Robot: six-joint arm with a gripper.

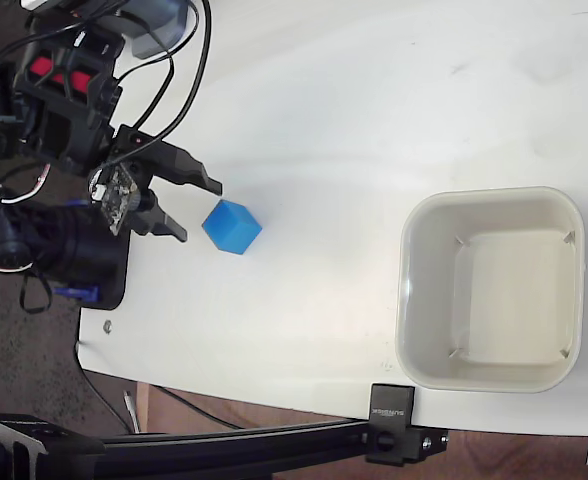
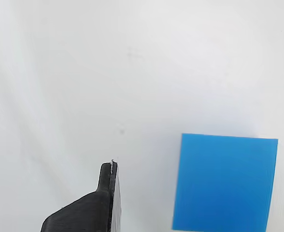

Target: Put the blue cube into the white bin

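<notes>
The blue cube (image 1: 232,227) sits on the white table at the left, tilted on the diagonal in the fixed view. My gripper (image 1: 200,212) is open just left of it, its two black fingertips stopping short of the cube's near corner without touching. In the wrist view only one black finger (image 2: 106,193) shows at the bottom, and the blue cube (image 2: 226,183) lies to its right with a strip of bare table between them. The white bin (image 1: 494,195) stands empty at the right side of the table, far from the cube.
The arm's black body, red parts and cables (image 1: 64,90) fill the upper left. A grey-blue device (image 1: 159,25) lies at the top left. A black clamp (image 1: 394,425) sits on the table's lower edge below the bin.
</notes>
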